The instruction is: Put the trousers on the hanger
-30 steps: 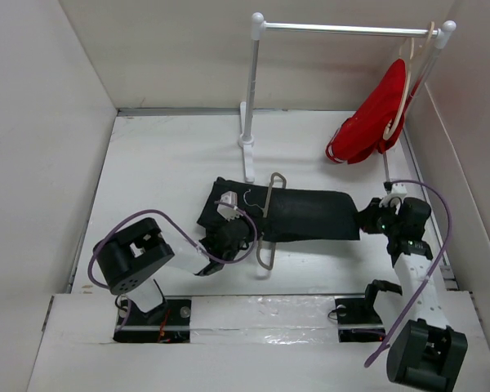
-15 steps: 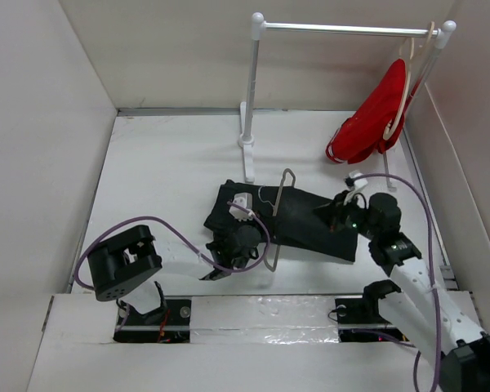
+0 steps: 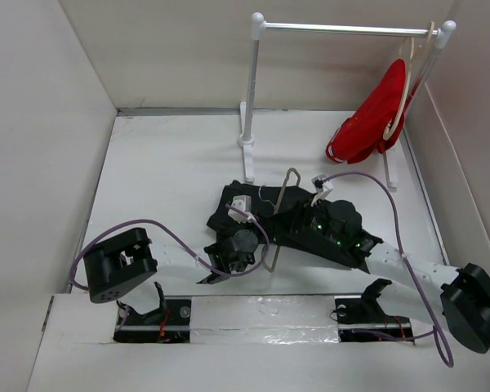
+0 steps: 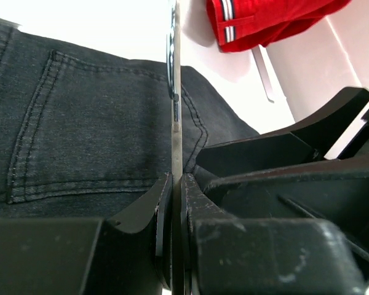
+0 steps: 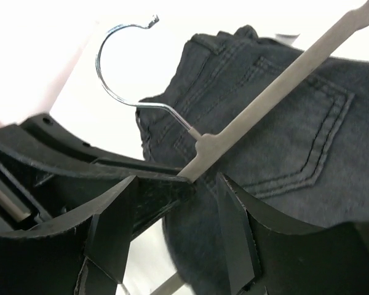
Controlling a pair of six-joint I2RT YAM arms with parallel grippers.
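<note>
Moved: the right arm has swung left across the table [image 3: 163, 171] and now lies low over the trousers [image 3: 225, 198]. These are still stretched out about as long, but their right end has swung towards the front. The left arm has hardly shifted.
Left claw [image 4: 175, 184]: pinched tight on the hanger's thin bar, which stands edge-on between its fingers.
Right claw [image 5: 177, 181]: fingers apart, dark denim and the hanger's neck showing in the gap. Nothing looks pinched.
Hanger: tilted up from the table at mid-table, its hook towards the left claw and one bar of its frame running over the trousers.
Trousers: on the table under and around the hanger, with the seat and back pocket plain in both wrist views. The legs are threaded through the frame, so far as can be seen.
Progress: my reading is past the middle. Hanger and cloth are brought together, and the legs are already passed over the bar.
Around: a white rail [image 3: 251, 98] stands at the far side. A red garment [image 3: 376, 114] hangs from its right end on a beige hanger [image 3: 404, 82], well apart.
In the way: the two claws sit close together, and a purple cable [image 3: 180, 233] loops beside the left one. Crowding seems the likeliest trouble.
</note>
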